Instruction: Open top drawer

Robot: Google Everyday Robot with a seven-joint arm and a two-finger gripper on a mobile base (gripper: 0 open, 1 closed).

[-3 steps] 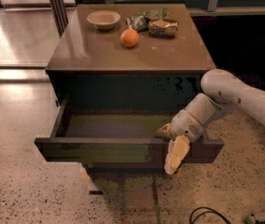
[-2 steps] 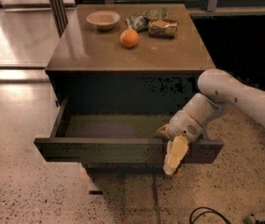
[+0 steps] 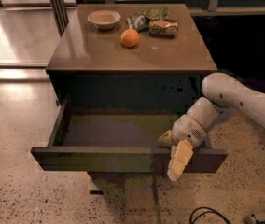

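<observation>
The top drawer of the dark-brown cabinet is pulled far out. Its olive-brown inside shows and holds nothing that I can see. My gripper is at the right part of the drawer's front panel, straddling its top edge, one pale part hanging down outside the front and one part inside the drawer. The white arm comes in from the right. The lower drawer fronts are hidden beneath the open drawer.
On the cabinet top are a small bowl, an orange and crumpled snack packets. Speckled floor surrounds the cabinet. A black cable lies on the floor at the front right.
The drawer stands a little further out than before, and the gripper stays at the same spot on its front edge.
</observation>
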